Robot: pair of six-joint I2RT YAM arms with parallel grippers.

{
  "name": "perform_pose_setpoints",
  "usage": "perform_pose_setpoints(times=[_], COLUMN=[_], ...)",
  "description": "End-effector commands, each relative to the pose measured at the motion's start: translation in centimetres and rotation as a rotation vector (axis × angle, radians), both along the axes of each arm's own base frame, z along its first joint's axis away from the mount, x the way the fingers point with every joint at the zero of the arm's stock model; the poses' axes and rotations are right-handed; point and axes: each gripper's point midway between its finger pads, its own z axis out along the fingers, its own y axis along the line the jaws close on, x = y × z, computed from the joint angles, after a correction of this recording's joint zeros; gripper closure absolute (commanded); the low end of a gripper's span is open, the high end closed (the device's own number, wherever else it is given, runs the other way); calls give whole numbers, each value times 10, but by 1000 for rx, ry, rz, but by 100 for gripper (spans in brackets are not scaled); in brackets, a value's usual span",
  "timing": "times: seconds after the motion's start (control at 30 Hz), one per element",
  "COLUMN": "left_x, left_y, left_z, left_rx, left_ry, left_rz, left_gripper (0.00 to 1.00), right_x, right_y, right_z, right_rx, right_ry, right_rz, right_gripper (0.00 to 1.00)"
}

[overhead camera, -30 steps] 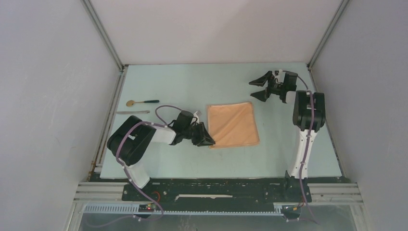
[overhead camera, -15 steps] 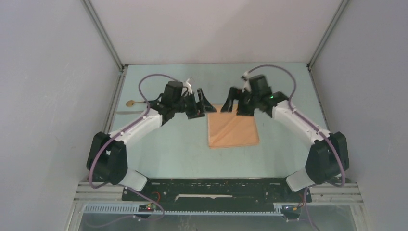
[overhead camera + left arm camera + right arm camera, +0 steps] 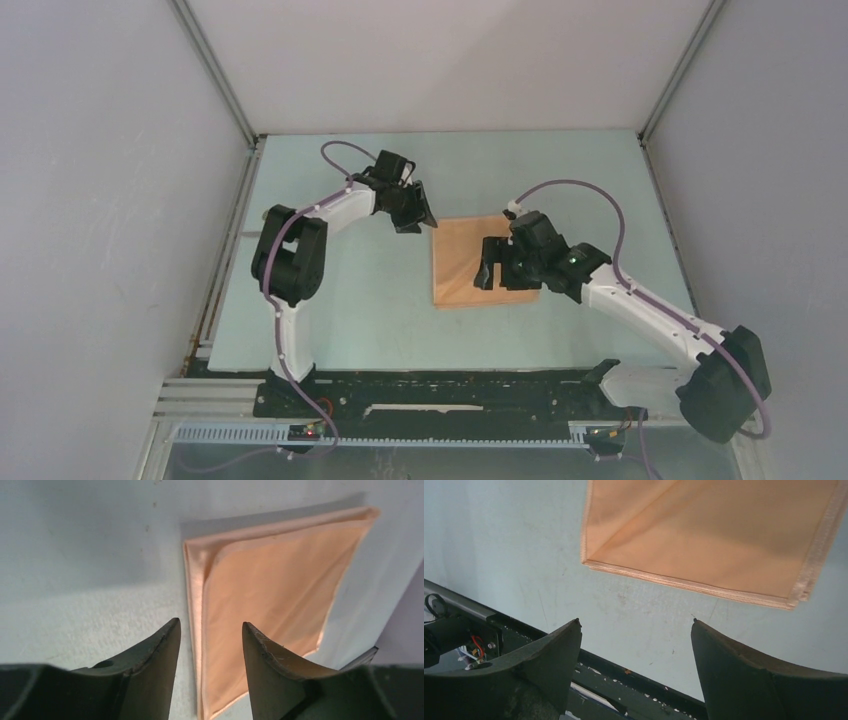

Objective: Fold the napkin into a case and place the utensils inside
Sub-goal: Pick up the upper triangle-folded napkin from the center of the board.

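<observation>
I see the napkin [image 3: 458,265] lying flat; the left gripper [image 3: 210,625] is half spread near its far-left corner, and the right gripper [image 3: 635,622] is wide spread, empty, above it.

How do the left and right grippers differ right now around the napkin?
The left gripper sits off the napkin's far left corner; the right gripper hangs above the cloth, right of centre. The left gripper's jaws stand narrower, the right gripper's wide. Both are open and empty.
</observation>
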Motion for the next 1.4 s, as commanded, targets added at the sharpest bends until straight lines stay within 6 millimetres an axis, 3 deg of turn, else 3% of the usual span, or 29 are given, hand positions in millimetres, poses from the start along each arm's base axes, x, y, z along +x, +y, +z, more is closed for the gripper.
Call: perform_pose_setpoints(times=[0.0, 0.07, 0.23, 0.33, 0.5, 0.6, 0.83, 0.9, 1.37], left_x=[19, 23, 24, 23, 21, 19, 15, 16, 18], left_y=[-3, -3, -6, -6, -11, -13, -14, -14, -13], left_z=[-2, -11, -31, -38, -40, -40, -40, -40, -40], left_rx=[19, 29, 15, 2, -50, -78, -96, -99, -100], left_ry=[-19, -11, 0, -9, -1, 3, 8, 7, 6], left_rz=[31, 39, 61, 77, 80, 86, 83, 81, 83], left_gripper=[46, 44, 55, 61, 65, 67, 70, 70, 71], right_x=[4, 3, 5, 11, 18, 19, 24, 24, 21], right_y=[27, 43, 73, 91, 125, 145, 151, 149, 134], right_z=[4, 1, -13, -22, -35, -41, -67, -71, -88], right_rx=[49, 56, -3, -77, -233, -261, -351, -375, -491], right_ry=[-78, -93, -139, -168, -215, -236, -197, -184, -159], right_rz=[43, 82, 133, 163, 237, 298, 338, 332, 341], right_gripper=[13, 15, 28, 30, 44, 46, 47, 52, 58])
